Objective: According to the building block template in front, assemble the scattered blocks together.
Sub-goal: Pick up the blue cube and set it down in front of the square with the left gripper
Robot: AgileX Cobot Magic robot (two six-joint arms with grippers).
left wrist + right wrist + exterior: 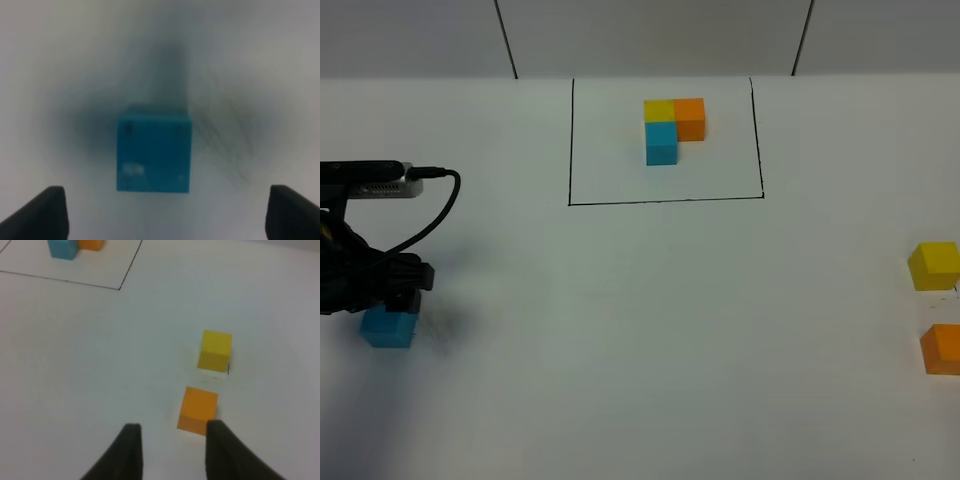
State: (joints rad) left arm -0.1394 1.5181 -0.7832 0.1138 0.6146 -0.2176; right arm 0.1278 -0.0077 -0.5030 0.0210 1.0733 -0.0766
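My left hand (398, 295) hangs low over the desk (640, 340) at the lower left of the high view. Its fingers (50, 215) are spread wide and grip nothing. The blue cube (154, 155) sits on the desk centred between them, touching neither, though my wrist view is blurred. From above, the hand overlaps the cube's far edge, and only its near part shows under me. A black cable (440, 205) loops out from my arm, just above the hand in the picture. My right hand (174, 432) is out of the high view. In its own wrist view the two dark fingers (131, 450) stand a little apart with bare desk between them, holding nothing. The orange cube (198, 409) lies just beyond one fingertip, and I cannot tell whether they touch. The yellow cube (215, 351) lies a bit further out, near the orange one but apart from it. From above, these two sit at the right edge of the frame, yellow above orange, well apart from the blue cube. The template (672, 128) is at the upper middle, with yellow and orange side by side and blue below the yellow, all touching. It sits inside a thin black frame (665, 201) drawn on the desk.
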